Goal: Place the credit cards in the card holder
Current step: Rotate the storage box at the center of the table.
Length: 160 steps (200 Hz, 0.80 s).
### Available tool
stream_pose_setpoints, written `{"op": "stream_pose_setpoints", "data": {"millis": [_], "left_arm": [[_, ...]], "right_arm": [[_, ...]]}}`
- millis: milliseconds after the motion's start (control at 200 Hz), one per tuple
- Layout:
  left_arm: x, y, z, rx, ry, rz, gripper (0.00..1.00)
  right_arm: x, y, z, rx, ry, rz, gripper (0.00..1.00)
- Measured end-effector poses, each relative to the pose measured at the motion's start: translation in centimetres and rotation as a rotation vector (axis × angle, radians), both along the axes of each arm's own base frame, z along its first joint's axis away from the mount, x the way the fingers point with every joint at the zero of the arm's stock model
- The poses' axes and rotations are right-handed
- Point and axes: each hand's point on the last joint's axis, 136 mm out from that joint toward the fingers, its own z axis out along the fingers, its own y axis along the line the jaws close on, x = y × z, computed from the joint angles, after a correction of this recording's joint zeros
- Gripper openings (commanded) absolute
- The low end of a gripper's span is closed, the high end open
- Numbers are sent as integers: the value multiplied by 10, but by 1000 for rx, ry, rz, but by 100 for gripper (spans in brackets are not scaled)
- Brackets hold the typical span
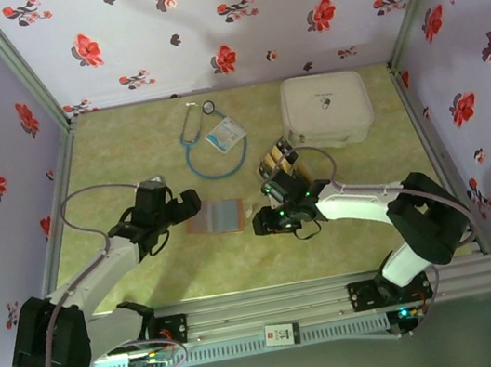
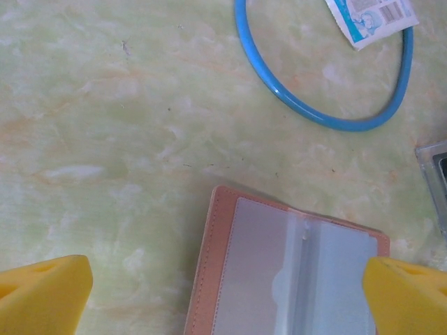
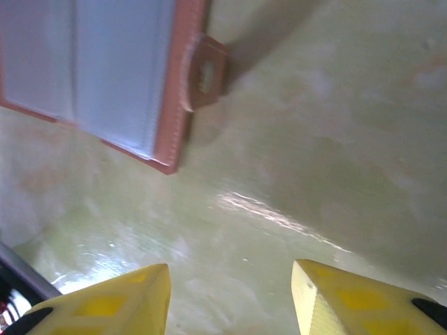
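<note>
The card holder (image 1: 218, 216) lies open and flat on the table, tan-brown with greyish clear pockets facing up. In the left wrist view the card holder (image 2: 293, 272) sits between and below the yellow fingertips (image 2: 42, 293) of my open left gripper (image 2: 223, 300), which hovers over its left end (image 1: 189, 201). My right gripper (image 1: 261, 224) is at the holder's right end, open, with bare table between its fingers (image 3: 230, 300). The card holder (image 3: 105, 70) and its clasp tab (image 3: 206, 73) lie ahead of it. The credit cards (image 1: 279, 161), yellow-gold with black bands, stand stacked behind the right wrist.
A large white rounded case (image 1: 327, 108) sits at the back right. A blue stethoscope tube (image 1: 212, 151) (image 2: 321, 115) loops behind the holder, with a light-blue and white packet on it. Floral walls close in the table.
</note>
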Motion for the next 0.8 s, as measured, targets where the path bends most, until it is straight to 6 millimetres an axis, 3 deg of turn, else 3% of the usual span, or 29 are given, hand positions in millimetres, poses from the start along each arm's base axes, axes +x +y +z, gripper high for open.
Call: {"op": "stream_pose_setpoints", "data": {"millis": [195,450,660,800], "left_arm": [[0,-2,-5,3,19,-6,100],[0,-4,-7,-2,28,-14,100],[-2,-7,-9,-4,36,-26,100],[-2,-11,-10,-7,37,-38,100]], "right_arm": [[11,-19,-8,-72,-28,-21,47],[47,-56,-13,-150,-54,-106,47],[82,-69,-5,-163,-91,-147,46],[92,-80,-5,-172,-96,-167,46]]}}
